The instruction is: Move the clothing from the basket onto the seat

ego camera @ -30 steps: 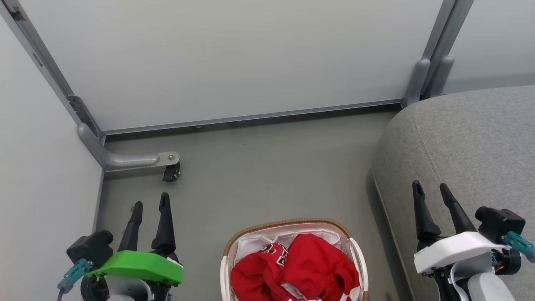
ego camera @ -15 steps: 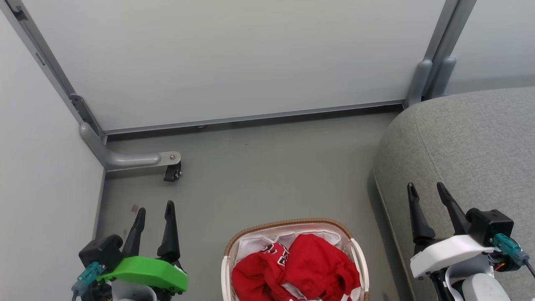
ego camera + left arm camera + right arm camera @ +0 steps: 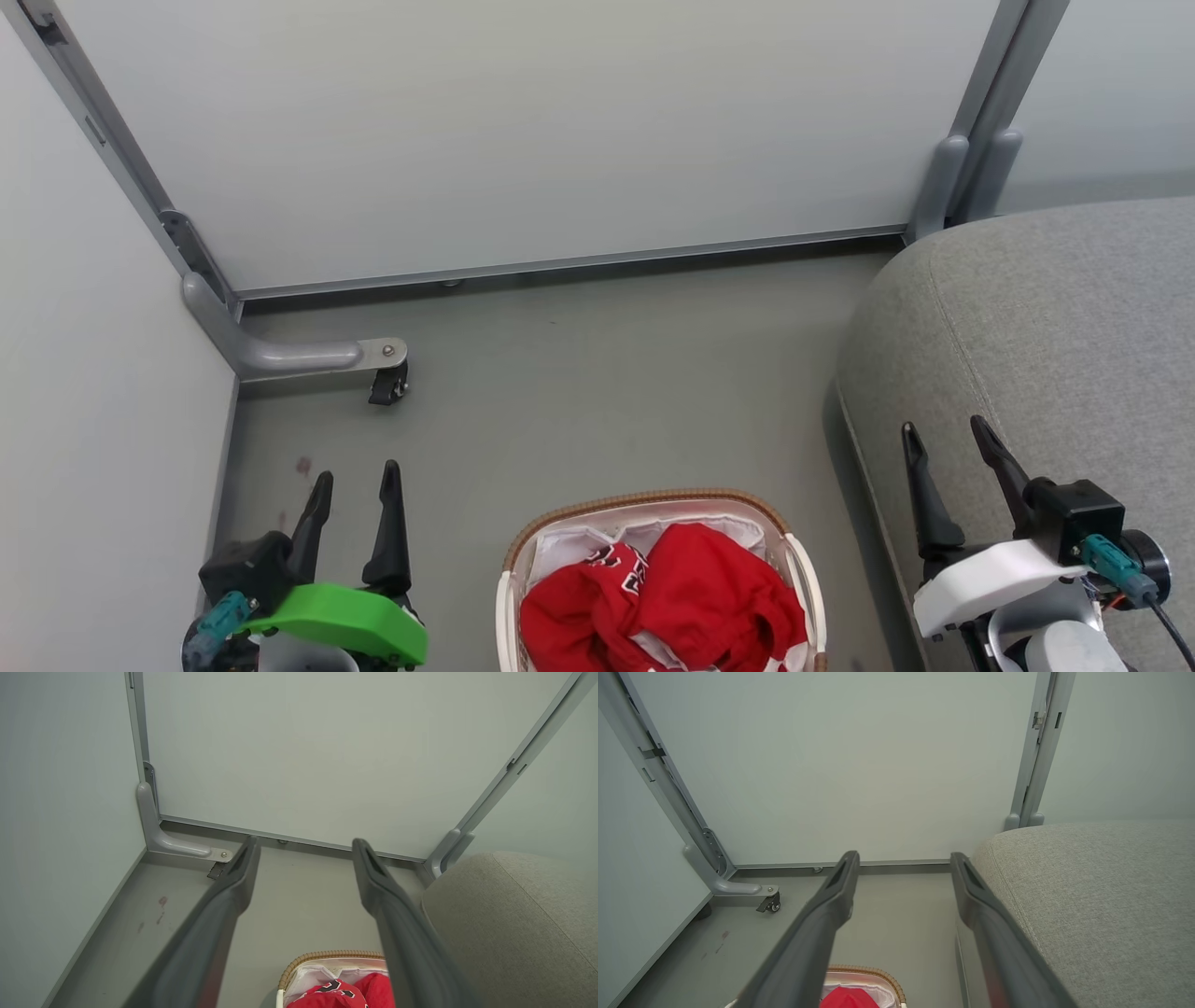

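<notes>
Red clothing (image 3: 667, 602) with white trim and dark lettering lies bunched in the white basket (image 3: 644, 501), which has a brown woven rim and stands on the floor at the bottom centre. To its right rises the grey sofa seat (image 3: 1046, 317). My left gripper (image 3: 355, 476) is open over the floor left of the basket, holding nothing. My right gripper (image 3: 943, 434) is open above the seat's near edge, also holding nothing. The left wrist view catches the basket rim (image 3: 327, 955) and the clothing (image 3: 336, 995); the right wrist view has the seat (image 3: 1087, 891) and the clothing (image 3: 847, 998).
White partition walls (image 3: 523, 131) close off the back and left side. A grey partition foot with a black caster (image 3: 385, 385) juts onto the floor at the left. Bare grey floor (image 3: 607, 373) lies beyond the basket. A small reddish stain (image 3: 303, 465) marks the floor.
Both grippers have drawn back toward the bottom of the head view, still open. The head view has shifted slightly. Basket and clothing lie as before.
</notes>
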